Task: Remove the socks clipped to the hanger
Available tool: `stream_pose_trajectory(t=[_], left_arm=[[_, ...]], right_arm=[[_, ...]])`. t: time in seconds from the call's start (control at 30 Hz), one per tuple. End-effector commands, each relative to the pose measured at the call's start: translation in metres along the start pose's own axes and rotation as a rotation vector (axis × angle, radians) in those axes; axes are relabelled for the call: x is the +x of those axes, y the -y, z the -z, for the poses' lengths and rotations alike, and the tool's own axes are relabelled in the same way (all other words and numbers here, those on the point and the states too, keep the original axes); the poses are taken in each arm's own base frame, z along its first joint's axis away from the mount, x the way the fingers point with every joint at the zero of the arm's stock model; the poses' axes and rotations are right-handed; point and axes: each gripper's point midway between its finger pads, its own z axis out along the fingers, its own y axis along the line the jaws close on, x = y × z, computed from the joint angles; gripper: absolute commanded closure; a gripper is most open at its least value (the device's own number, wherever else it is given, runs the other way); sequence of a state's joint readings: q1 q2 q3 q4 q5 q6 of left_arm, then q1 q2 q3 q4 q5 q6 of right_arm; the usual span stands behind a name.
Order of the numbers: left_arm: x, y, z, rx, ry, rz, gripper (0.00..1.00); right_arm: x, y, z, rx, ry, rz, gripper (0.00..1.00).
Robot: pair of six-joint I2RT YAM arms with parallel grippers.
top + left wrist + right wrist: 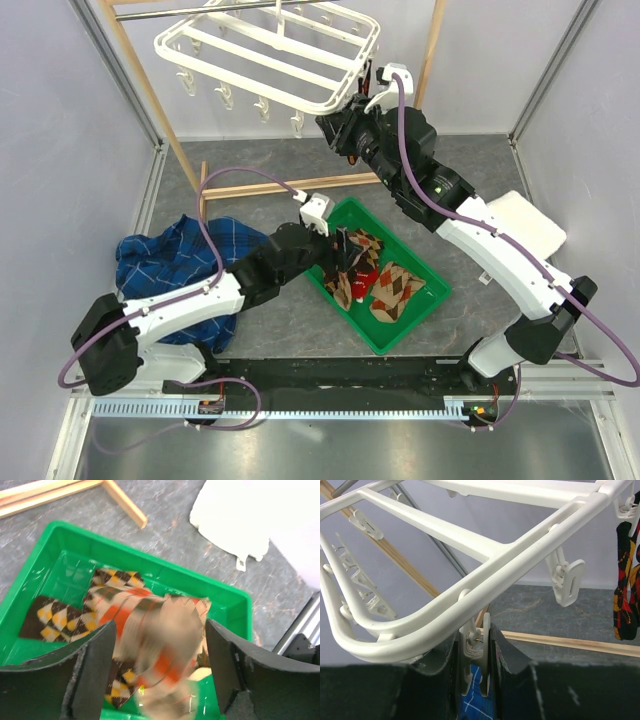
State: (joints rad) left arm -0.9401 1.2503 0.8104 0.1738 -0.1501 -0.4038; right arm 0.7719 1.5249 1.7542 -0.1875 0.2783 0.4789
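Note:
The white hanger (270, 50) hangs at the back. My right gripper (352, 118) is at its near right edge. In the right wrist view it (477, 665) is shut on a white clip (476, 645) under the hanger's rail (485, 587). A black-red-yellow argyle sock (626, 580) hangs from a corner clip to the right. My left gripper (345, 248) is open over the green tray (420, 318). A blurred tan-and-orange argyle sock (160, 630) is between its spread fingers (95, 665), not held. Several argyle socks (385, 285) lie in the tray (65, 565).
A blue plaid cloth (170, 265) lies at the left beside the left arm. A white folded cloth (525, 225) lies to the right of the tray and shows in the left wrist view (235, 515). The wooden rack's base bars (290, 185) cross behind the tray.

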Motion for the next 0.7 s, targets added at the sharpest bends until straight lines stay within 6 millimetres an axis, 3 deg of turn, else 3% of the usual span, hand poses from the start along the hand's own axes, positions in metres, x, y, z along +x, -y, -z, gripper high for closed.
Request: stream_pose_trajectory(t=[0.0, 0.1, 0.2, 0.47, 0.6, 0.67], left_arm=[[0.023, 0.015, -0.013, 0.084, -0.039, 0.059, 0.26], [0.039, 0.037, -0.02, 0.161, -0.089, 0.087, 0.33], [0.044, 0.043, -0.022, 0.161, -0.102, 0.081, 0.34], [0.036, -0.001, 0.0, -0.073, -0.087, 0.073, 0.33], [0.057, -0.011, 0.001, -0.101, -0.116, 0.085, 0.33], [0.082, -0.016, -0.004, -0.112, -0.174, 0.102, 0.33]], right_arm=[[-0.017, -0.015, 0.0, -0.052, 0.041, -0.042, 1.0], [-0.015, -0.015, -0.001, -0.054, 0.035, -0.047, 1.0], [-0.014, -0.016, 0.0, -0.061, 0.031, -0.05, 1.0], [-0.014, -0.018, 0.002, -0.066, 0.024, -0.053, 1.0], [-0.014, -0.018, 0.001, -0.072, 0.025, -0.064, 1.0], [-0.013, -0.021, 0.001, -0.079, 0.022, -0.069, 1.0]])
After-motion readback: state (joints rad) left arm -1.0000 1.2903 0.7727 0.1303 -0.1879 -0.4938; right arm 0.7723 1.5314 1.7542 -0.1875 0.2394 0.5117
